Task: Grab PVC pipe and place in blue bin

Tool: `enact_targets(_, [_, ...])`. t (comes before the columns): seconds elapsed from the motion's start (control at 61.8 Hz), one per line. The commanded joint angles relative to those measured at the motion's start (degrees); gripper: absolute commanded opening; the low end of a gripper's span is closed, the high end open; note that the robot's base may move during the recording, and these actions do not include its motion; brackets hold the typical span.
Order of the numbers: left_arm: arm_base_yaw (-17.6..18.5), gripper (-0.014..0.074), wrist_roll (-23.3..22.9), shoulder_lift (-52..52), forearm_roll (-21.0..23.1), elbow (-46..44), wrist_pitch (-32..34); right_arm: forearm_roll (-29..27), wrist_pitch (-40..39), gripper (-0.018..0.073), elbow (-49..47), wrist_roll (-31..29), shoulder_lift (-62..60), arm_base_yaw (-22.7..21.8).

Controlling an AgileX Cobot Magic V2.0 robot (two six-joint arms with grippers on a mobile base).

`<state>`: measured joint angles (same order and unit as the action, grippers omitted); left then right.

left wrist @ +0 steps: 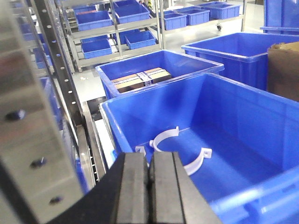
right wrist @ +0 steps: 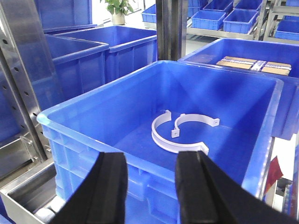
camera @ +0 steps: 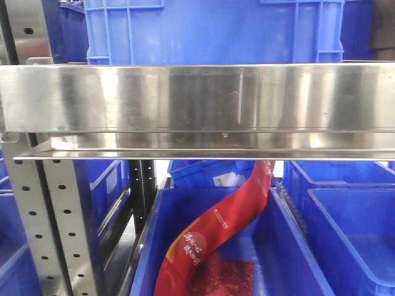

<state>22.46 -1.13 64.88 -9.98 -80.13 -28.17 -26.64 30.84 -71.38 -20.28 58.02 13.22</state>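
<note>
While the left gripper (left wrist: pixel 149 186) hangs over the near rim of the blue bin (left wrist: pixel 243 116) with its pads pressed together on nothing, the right gripper (right wrist: pixel 150 186) hovers at a rim of the same bin, jaws spread apart and empty. White curved PVC pipe pieces (right wrist: pixel 180 135) lie together on the bin floor, near its middle. Beyond the bin, a second bin (right wrist: pixel 243 49) holds a strapped cardboard box (right wrist: pixel 252 65). The front camera shows a steel shelf rail (camera: pixel 197 98) and, below it, a red packet (camera: pixel 216 234) in a lower bin (camera: pixel 284 246).

Two PVC pipe pieces (right wrist: pixel 154 132) lie together in the near bin (right wrist: pixel 84 126); behind it, the rear bin (right wrist: pixel 243 46) holds a cardboard box (right wrist: pixel 254 65).
</note>
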Motion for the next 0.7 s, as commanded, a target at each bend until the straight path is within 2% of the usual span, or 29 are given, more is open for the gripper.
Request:
enact_targets(0.0, [0.57,-0.0111,0.09,-2.34,0.12,1.65,0.72,-0.65,-0.89,0.0172,0.14,-0.48,-0.61,0.03])
enact_targets(0.372, [0.57,-0.0111,0.09,-13.04,0.12,10.99,0.40,-1.30,-0.89,0.0157,0.14,-0.48,-0.61,0.03])
enact_targets(0.437, [0.57,-0.0111,-0.15,-14.60,0.12,12.90,0.40,-1.30,-0.38,0.0098,0.14,-0.48,-0.61,0.03])
enact_targets(0.583, [0.57,-0.0111,-1.05,-18.02,-0.50,18.12,0.40,-1.30,0.24,-0.0167,0.14,-0.48,-0.61,0.03])
enact_targets(0.68, [0.57,-0.0111,-2.89,-20.39,-2.87,21.58,0.61,-0.90,0.64,-0.0163,0.14,-0.48,-0.61,0.03])
